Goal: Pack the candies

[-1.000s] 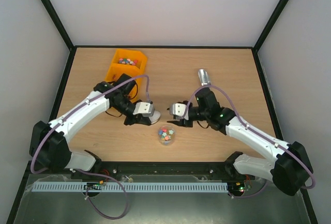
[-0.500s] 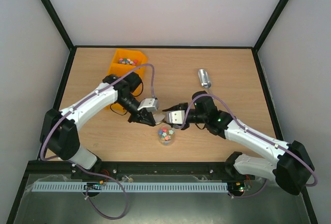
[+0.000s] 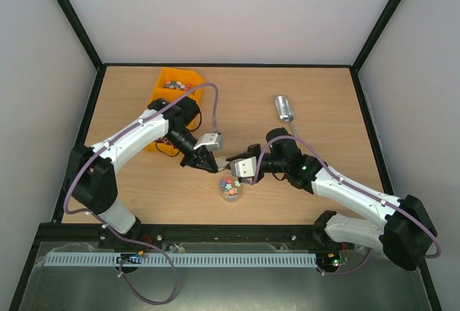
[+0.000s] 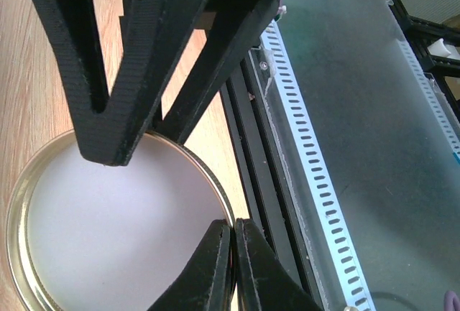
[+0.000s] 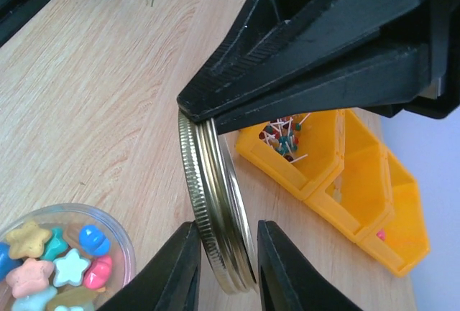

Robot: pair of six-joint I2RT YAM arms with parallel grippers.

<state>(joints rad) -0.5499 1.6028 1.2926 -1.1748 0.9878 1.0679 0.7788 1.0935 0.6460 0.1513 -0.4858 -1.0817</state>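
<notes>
My left tool [image 3: 208, 161] is pinched tight on the rim of the lid [image 5: 215, 207], holding it on edge just beside the jar [image 3: 231, 189]. My right tool [image 5: 224, 279] straddles the opposite side of that rim with its jaws narrow. I cannot tell whether they are pressing on the metal.

The bench [image 3: 330, 88] carries the jar near its front middle. The yellow bin [image 3: 159, 100] sits well beyond the jar, to the left. The jar is uncapped, and the candies [image 5: 72, 266] lie inside it, small stars and rounded sweets in blue, pink, yellow and green.

I judge this to be a lid handover. I want the right jaws seated square across the ribbed rim before the left lets go. Then I would level the lid, centre it over the jar mouth and lower slowly, because a nudge could tip the light jar.
</notes>
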